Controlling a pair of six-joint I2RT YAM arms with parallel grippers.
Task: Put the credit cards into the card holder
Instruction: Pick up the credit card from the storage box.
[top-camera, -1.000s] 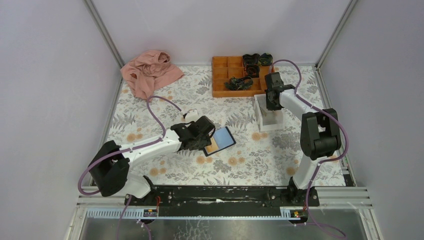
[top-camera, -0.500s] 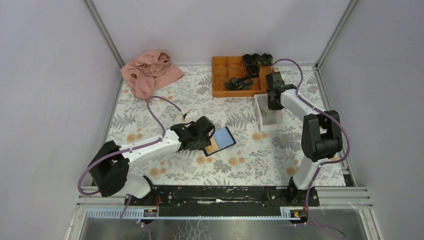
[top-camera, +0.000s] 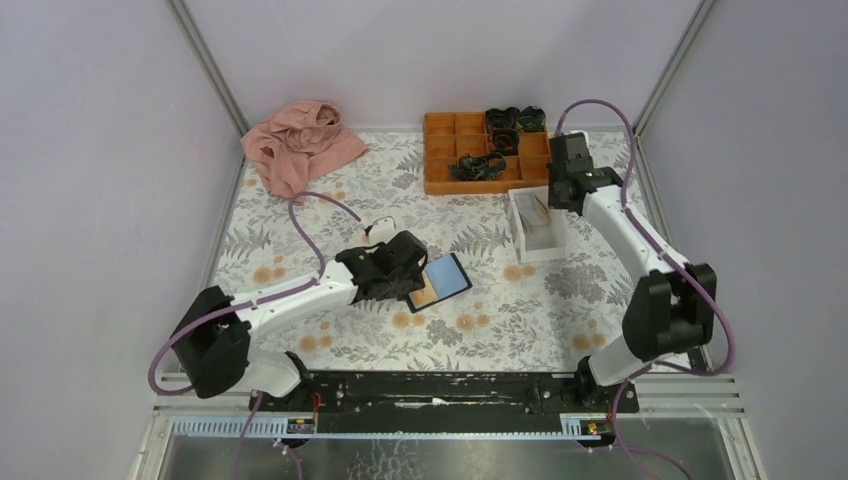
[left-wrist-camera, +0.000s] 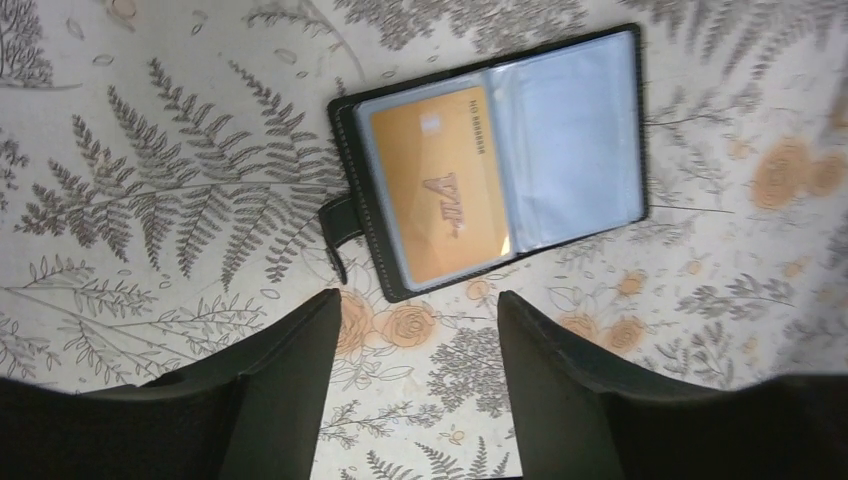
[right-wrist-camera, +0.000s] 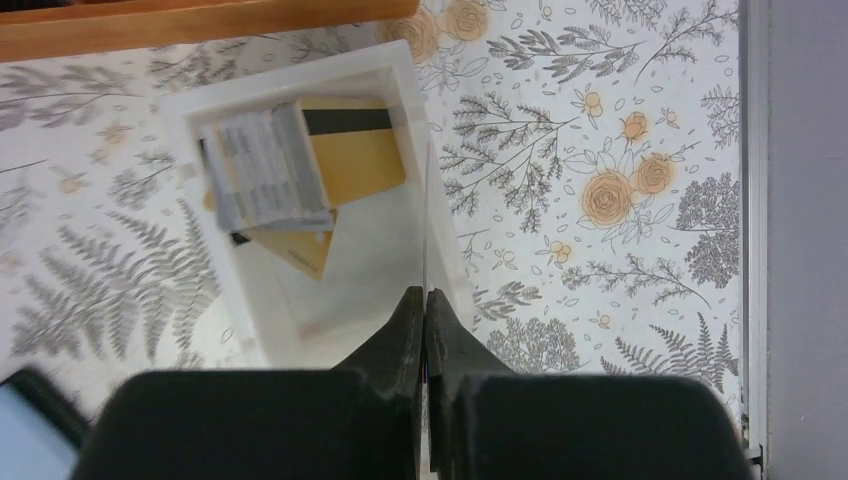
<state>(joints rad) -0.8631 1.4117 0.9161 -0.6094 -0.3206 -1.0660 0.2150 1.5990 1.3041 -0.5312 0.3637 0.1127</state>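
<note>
Left tool (left-wrist-camera: 417, 302): released, jaws spread, just beside the open card holder (left-wrist-camera: 560, 130) on the table (left-wrist-camera: 150, 200). An orange card (left-wrist-camera: 440, 185) sits in one pocket. Right tool (right-wrist-camera: 427, 300): clenched on a thin card (right-wrist-camera: 427, 215) seen edge-on, above the white tray (right-wrist-camera: 370, 270) containing other credit cards (right-wrist-camera: 350, 150).

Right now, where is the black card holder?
In the top view, the card holder lies open near the middle, just right of the left gripper and left of the white tray.
</note>
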